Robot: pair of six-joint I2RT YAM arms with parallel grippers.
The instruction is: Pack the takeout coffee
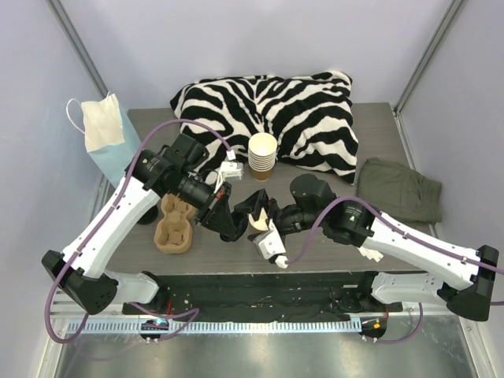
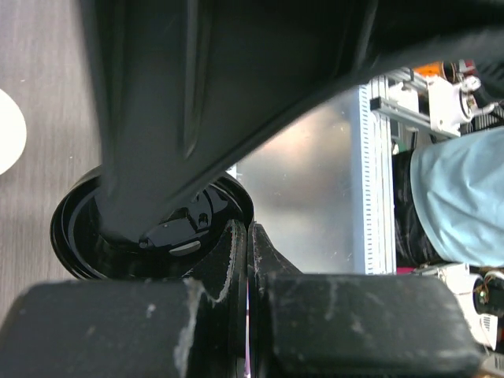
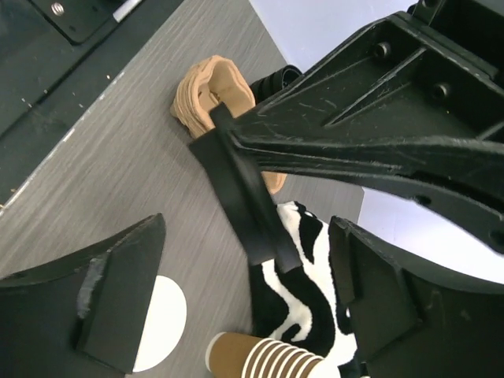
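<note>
No lidded takeout coffee shows whole. A black lid (image 2: 150, 236) shows just left of my left fingertips in the left wrist view, under the right arm's dark body; any cup under it is hidden. My left gripper (image 2: 249, 236) is shut, holding the black lid by its rim; it sits at the table's middle front (image 1: 234, 227). My right gripper (image 3: 252, 315) is open and empty, facing the left gripper (image 1: 252, 207). A tan cup-like piece (image 1: 257, 223) shows between them. A white round disc (image 3: 161, 323) lies by the right gripper's left finger.
A stack of lidless tan cups (image 1: 262, 155) stands before the zebra pillow (image 1: 299, 110). A cardboard cup carrier (image 1: 175, 224) lies at the front left. A blue bag with a pale inside and a white handle (image 1: 106, 138) stands at the back left. A green cloth (image 1: 398, 189) lies on the right.
</note>
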